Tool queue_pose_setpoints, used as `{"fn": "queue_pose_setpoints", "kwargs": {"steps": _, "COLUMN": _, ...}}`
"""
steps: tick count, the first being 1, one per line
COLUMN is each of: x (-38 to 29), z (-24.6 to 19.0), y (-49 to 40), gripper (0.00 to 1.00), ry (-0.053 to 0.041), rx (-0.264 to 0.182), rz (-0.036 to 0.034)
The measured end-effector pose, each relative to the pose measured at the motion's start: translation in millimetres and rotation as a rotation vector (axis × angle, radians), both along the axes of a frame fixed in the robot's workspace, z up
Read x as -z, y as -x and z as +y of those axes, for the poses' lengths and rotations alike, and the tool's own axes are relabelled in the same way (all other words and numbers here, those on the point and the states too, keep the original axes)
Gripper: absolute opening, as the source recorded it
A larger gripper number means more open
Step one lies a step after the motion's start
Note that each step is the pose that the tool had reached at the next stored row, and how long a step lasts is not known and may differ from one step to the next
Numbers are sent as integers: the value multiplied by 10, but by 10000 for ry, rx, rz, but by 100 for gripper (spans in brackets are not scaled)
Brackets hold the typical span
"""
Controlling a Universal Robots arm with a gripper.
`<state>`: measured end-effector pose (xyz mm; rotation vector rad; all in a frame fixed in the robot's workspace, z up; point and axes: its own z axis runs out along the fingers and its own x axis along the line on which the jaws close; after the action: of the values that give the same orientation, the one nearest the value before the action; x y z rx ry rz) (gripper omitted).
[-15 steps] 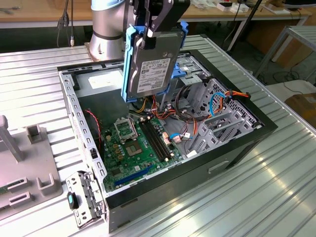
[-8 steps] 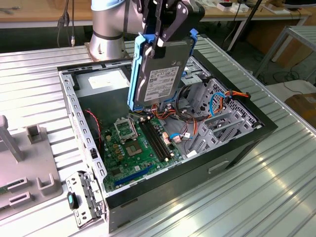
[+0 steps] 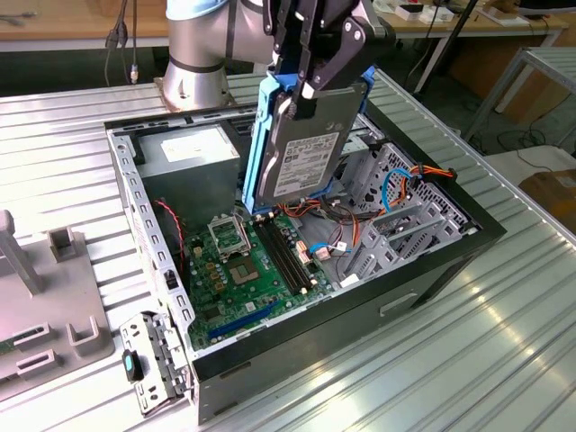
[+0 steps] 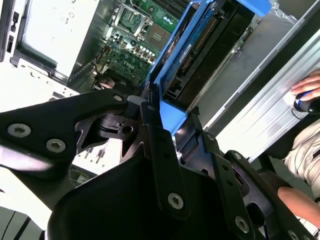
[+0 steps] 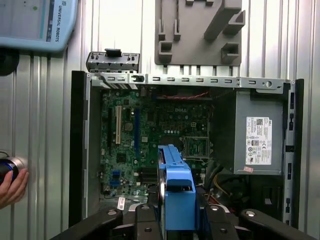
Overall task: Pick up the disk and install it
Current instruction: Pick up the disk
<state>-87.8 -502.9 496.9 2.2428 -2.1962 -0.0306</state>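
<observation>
Disk [image 3: 310, 135] is up in the air, standing on its edge over the open computer case [image 3: 432, 270], above the green board [image 3: 243, 270]. The end effector [image 3: 301, 90] has its black fingers closed tight on the top of the disk, pinching it from both sides.

To do this step well, I think the hold should be firm and the disk straight and slow, so its hard corners miss the wires and the board.

The table [image 3: 504, 342] is biggest, shiny metal with long ridges. The case lies on it, a black box with thin metal walls. Inside, the board is flat and bumpy with tiny parts. Toward the exterior view's right is the grey metal drive cage [image 3: 396, 225], bent and full of holes. The disk is a flat grey metal block with a white label and a smooth blue plastic frame. Thin soft wires [image 3: 421, 171] curl near the cage.
</observation>
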Motion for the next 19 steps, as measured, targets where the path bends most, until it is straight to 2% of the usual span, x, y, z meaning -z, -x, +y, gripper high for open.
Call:
{"fn": "queue_pose_setpoints", "kwargs": {"steps": 1, "x": 1, "z": 0, "y": -26, "gripper": 36, "ry": 0, "rx": 0, "rz": -1}}
{"fn": "queue_pose_setpoints", "kwargs": {"steps": 4, "x": 2, "z": -1, "y": -286, "gripper": 36, "ry": 0, "rx": 0, "rz": 0}}
{"fn": "queue_pose_setpoints", "kwargs": {"steps": 6, "x": 3, "z": -1, "y": -513, "gripper": 36, "ry": 0, "rx": 0, "rz": 6}}
{"fn": "queue_pose_setpoints", "kwargs": {"steps": 7, "x": 2, "z": -1, "y": -571, "gripper": 36, "ry": 1, "rx": -1, "rz": 9}}
{"fn": "queue_pose_setpoints", "kwargs": {"steps": 9, "x": 3, "z": -1, "y": -607, "gripper": 36, "ry": 0, "rx": 0, "rz": 9}}
{"fn": "queue_pose_setpoints", "kwargs": {"steps": 16, "x": 3, "z": -1, "y": -617, "gripper": 36, "ry": 0, "rx": -2, "rz": 9}}
{"fn": "queue_pose_setpoints", "kwargs": {"steps": 19, "x": 3, "z": -1, "y": -668, "gripper": 36, "ry": 0, "rx": 0, "rz": 9}}
